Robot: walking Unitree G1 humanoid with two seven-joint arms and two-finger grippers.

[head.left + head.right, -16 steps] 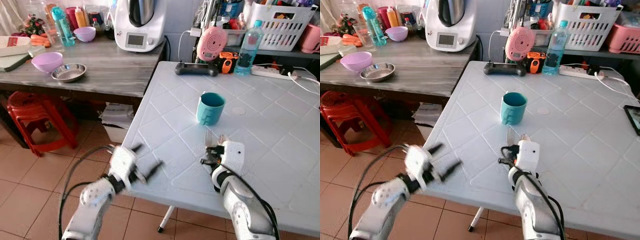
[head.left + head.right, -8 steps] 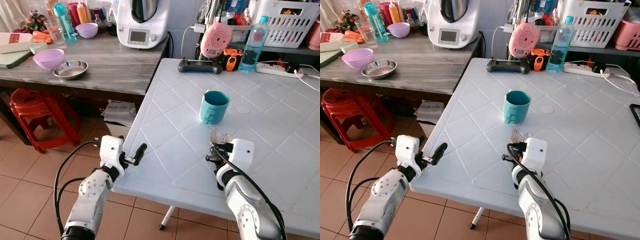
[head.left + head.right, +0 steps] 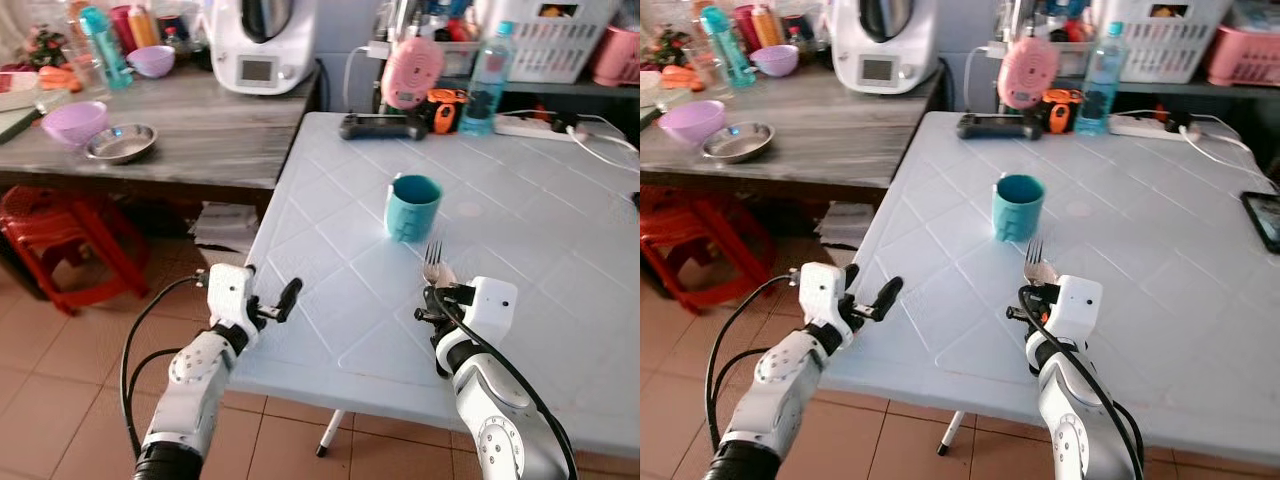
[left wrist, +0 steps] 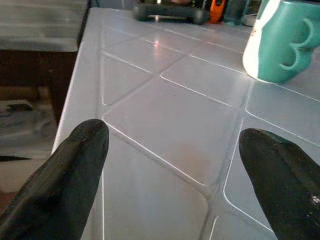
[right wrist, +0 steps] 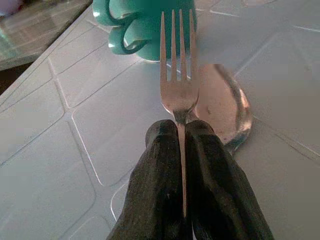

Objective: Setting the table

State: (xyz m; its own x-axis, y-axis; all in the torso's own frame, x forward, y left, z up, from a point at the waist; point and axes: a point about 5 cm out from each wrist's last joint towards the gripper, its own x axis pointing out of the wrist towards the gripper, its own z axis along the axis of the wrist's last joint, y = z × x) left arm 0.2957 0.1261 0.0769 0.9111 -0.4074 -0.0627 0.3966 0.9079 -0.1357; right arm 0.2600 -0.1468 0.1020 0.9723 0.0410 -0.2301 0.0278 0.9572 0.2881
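The right hand [image 5: 181,135] grips a fork [image 5: 176,75] between its 2 pressed-together fingers, tines pointing at the teal mug [image 3: 412,207] that stands upright on the white tabletop [image 3: 560,230] just beyond them. The left hand [image 3: 272,305] hovers at the tabletop's near left edge with its 2 fingers [image 4: 70,170] spread wide and nothing between them. A darker tabletop [image 3: 200,125] to the left carries a steel bowl [image 3: 120,142] and a purple bowl [image 3: 72,122].
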